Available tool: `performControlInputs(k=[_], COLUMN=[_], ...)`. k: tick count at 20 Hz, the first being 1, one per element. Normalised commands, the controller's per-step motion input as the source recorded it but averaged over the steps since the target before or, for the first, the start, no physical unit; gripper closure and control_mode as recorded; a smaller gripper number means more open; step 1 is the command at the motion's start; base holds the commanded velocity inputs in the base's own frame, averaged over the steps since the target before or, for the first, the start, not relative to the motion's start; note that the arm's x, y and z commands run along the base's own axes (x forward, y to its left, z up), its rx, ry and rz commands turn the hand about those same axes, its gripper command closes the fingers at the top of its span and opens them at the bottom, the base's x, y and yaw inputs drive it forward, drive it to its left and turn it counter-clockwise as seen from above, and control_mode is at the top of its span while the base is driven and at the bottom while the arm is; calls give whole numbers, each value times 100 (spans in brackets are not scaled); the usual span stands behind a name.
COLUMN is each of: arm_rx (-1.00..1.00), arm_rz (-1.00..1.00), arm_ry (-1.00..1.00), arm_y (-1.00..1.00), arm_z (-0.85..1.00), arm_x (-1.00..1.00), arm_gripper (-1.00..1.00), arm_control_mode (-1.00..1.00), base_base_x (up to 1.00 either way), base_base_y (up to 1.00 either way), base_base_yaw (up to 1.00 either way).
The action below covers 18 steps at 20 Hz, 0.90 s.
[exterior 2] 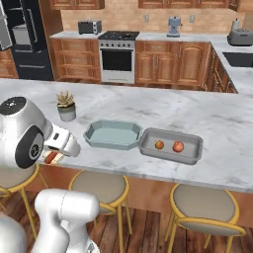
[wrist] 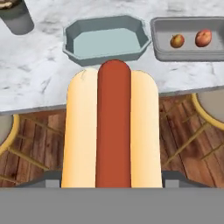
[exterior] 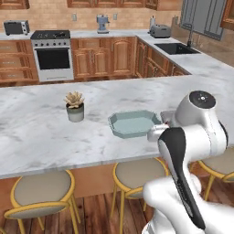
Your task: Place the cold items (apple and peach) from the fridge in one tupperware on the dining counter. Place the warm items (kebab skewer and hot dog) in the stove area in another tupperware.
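Observation:
My gripper (wrist: 111, 180) is shut on a hot dog (wrist: 110, 127), a red sausage in a pale bun. It hangs over the stools, just short of the dining counter (exterior: 36, 137) edge. In the right base view the gripper (exterior 2: 55, 155) sits left of the trays. The pale teal tupperware (wrist: 107, 41) (exterior: 135, 123) (exterior 2: 112, 134) lies empty straight ahead. Right of it, touching, the greyish tupperware (wrist: 188, 56) (exterior 2: 170, 159) holds two round red-orange fruits, a smaller one (wrist: 177, 41) and a bigger one (wrist: 203, 38). The stove (exterior 2: 117, 54) and the fridge (exterior 2: 27, 39) stand far behind.
A potted succulent (exterior: 75, 106) (exterior 2: 65, 106) stands on the counter left of the teal tray. Tan-cushioned stools (exterior 2: 99, 188) (exterior 2: 205, 207) line the near side under the slab. A sink (exterior: 176, 48) and a toaster (exterior: 160, 30) are on the far wall countertop.

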Motion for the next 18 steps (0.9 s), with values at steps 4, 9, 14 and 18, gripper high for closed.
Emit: performControlInputs(k=[4, 9, 14, 18], arm_rx=[3, 1, -1, -2], arm_rz=[29, 48, 55, 50], arm_ry=[30, 20, 9, 11], arm_y=[-27, -31, -44, -17], arm_z=[-13, 0, -2, -17], arm_x=[100, 99, 87, 78], arm_gripper=[100, 100, 100, 100], arm_control_mode=[-100, -100, -100, -100], base_base_x=[0, 0, 0, 0], base_base_y=[0, 0, 0, 0], base_base_yaw=[0, 0, 0, 0])
